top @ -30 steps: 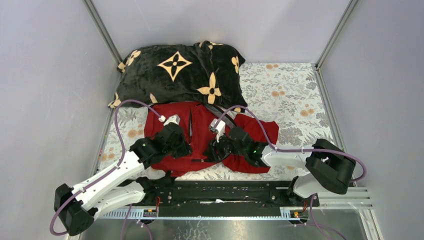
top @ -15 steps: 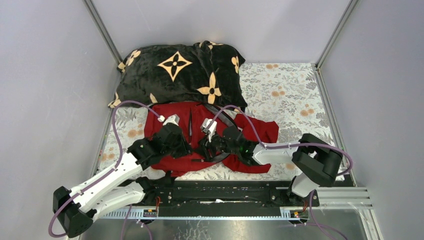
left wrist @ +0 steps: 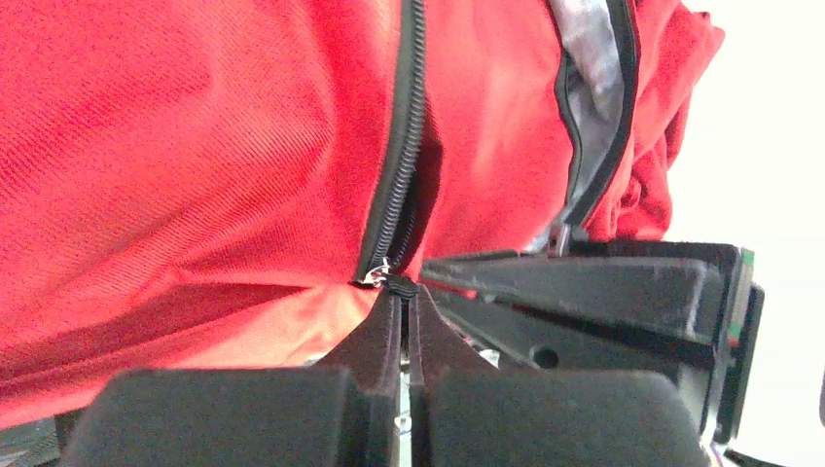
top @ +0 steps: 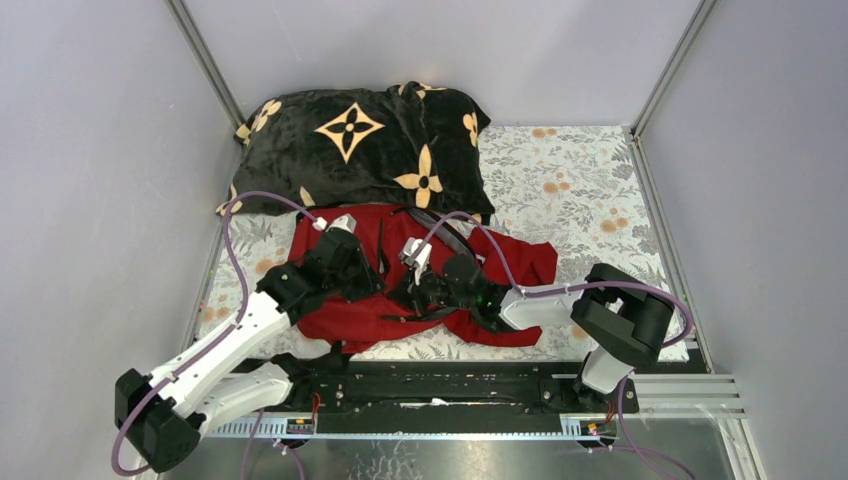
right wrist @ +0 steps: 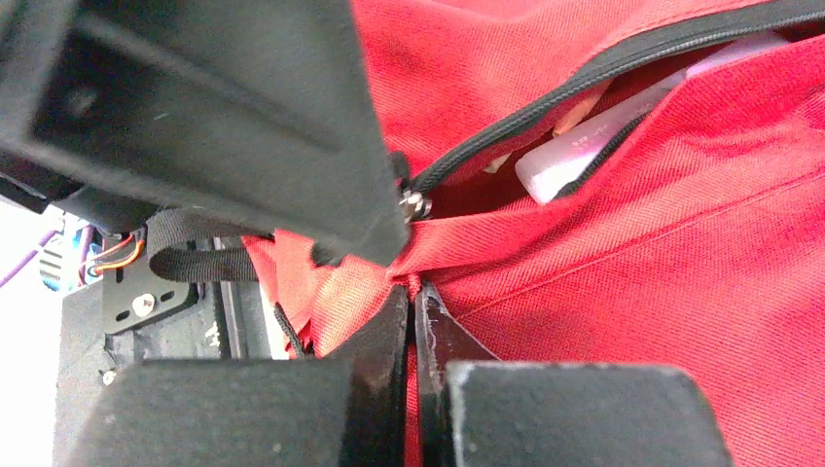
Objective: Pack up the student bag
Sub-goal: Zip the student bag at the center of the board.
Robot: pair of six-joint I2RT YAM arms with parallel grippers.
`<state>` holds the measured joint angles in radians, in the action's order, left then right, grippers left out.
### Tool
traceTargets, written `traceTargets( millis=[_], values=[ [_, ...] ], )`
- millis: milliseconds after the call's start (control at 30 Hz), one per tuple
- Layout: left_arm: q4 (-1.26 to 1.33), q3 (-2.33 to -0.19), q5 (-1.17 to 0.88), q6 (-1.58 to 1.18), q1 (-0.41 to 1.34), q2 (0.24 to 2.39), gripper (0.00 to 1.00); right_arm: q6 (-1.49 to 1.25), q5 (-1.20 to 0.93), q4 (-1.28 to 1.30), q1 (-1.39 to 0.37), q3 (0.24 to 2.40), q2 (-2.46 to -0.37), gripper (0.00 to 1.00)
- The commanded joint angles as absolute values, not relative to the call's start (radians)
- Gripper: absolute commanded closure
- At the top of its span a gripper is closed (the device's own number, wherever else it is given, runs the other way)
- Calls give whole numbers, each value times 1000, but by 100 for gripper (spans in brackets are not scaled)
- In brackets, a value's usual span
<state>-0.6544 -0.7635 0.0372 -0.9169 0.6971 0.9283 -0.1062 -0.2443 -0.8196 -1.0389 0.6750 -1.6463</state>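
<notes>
The red student bag (top: 358,318) lies flat near the arm bases, with black zipper lines across it. In the left wrist view my left gripper (left wrist: 405,292) is shut, and its tips pinch the small black zipper pull (left wrist: 399,285) at the lower end of a zipper (left wrist: 401,146). My right gripper (right wrist: 413,292) is shut on a fold of the bag's red fabric (right wrist: 623,292) just below the slider. From above, both grippers, left (top: 372,285) and right (top: 420,292), meet at the bag's middle. A pale object (right wrist: 584,156) shows inside the open zipper.
A black plush blanket (top: 360,150) with tan flowers lies behind the bag against the back wall. Floral table cover (top: 580,190) stretches to the right. A black rail (top: 450,385) runs along the near edge. Walls close in on the left, back and right.
My right gripper has moved slightly left at the bag's middle and is shut on the red fabric. The left arm has shifted slightly toward the back, still shut.
</notes>
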Motion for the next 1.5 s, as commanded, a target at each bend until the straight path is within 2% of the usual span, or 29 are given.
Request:
traceTargets(
  millis=[0, 300, 633, 800, 900, 933, 1033, 1067, 1100, 1200, 1233, 1467],
  values=[
    [-584, -839, -50, -849, 574, 971, 100, -116, -222, -793, -1062, 669, -1621, 100],
    [-522, -934, -193, -795, 375, 1103, 100, -106, -178, -791, -1103, 645, -1651, 100],
    [-540, -1043, -185, -753, 333, 1148, 100, -81, -129, -745, -1126, 639, -1641, 100],
    [-589, -996, -184, -700, 333, 1119, 100, -70, -118, -722, -1130, 630, -1619, 100],
    [-517, -907, -276, -645, 333, 1072, 100, -76, -112, -707, -1131, 633, -1617, 100],
    [-492, -882, -329, -628, 333, 1062, 100, -78, -111, -693, -1131, 638, -1617, 98],
    [-486, -860, -386, -599, 334, 1059, 100, -85, -112, -629, -1131, 657, -1607, 67],
    [-495, -859, -383, -590, 334, 1056, 100, -86, -111, -597, -1130, 668, -1601, 60],
    [-503, -862, -374, -581, 334, 1053, 99, -86, -99, -564, -1130, 678, -1594, 57],
    [-545, -896, -342, -545, 333, 1040, 63, -74, -53, -529, -1131, 667, -1557, 54],
    [-559, -913, -321, -537, 334, 1036, 57, -67, -34, -526, -1131, 656, -1533, 53],
    [-595, -1001, -129, -597, 321, 983, 56, 32, -5, -452, -1131, 663, -1386, 52]
  ],
)
